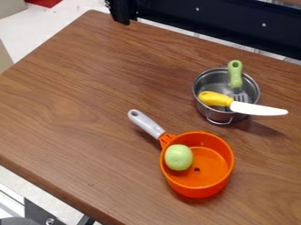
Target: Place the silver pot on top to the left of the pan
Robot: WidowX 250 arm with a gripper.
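Likely lab: black beam (229, 24), metal framing (36, 213) beside wooden table (76, 96).

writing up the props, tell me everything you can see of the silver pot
The round, shiny silver pot, metal by its look, stands upright and lidless on the brown wood-grain table, beyond the orange pan. A wire loop handle hangs on its near side. Inside lean a green-handled fork and a yellow-handled knife, whose white blade juts past the rim.

Silver pot (222, 115) holding a knife (257, 108) stands behind the orange pan (197, 186)
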